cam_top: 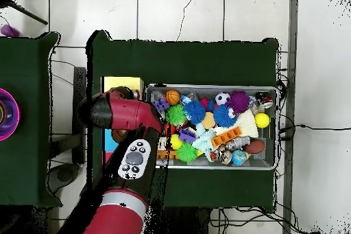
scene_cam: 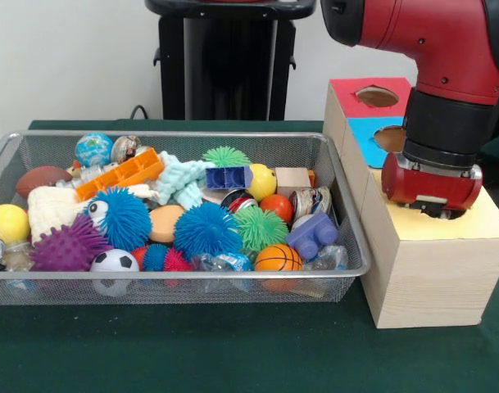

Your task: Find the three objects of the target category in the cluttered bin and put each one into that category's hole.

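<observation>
Claw (scene_cam: pixel 437 209) over yellow-topped box's hole (scene_cam: pixel 455 214)

No readable text, labels, brand names, numbers or signs in either view. Toys in wire mesh basket (scene_cam: pixel 344 214) carry only patterns: globe ball (scene_cam: pixel 93 149) with map print, soccer ball (scene_cam: pixel 114 262) with black patches, basketball (scene_cam: pixel 278 258) with seam lines. Box tops plain red, blue, yellow. Arm's control pad (cam_top: pixel 134 159) shows buttons, markings too small to read.
</observation>
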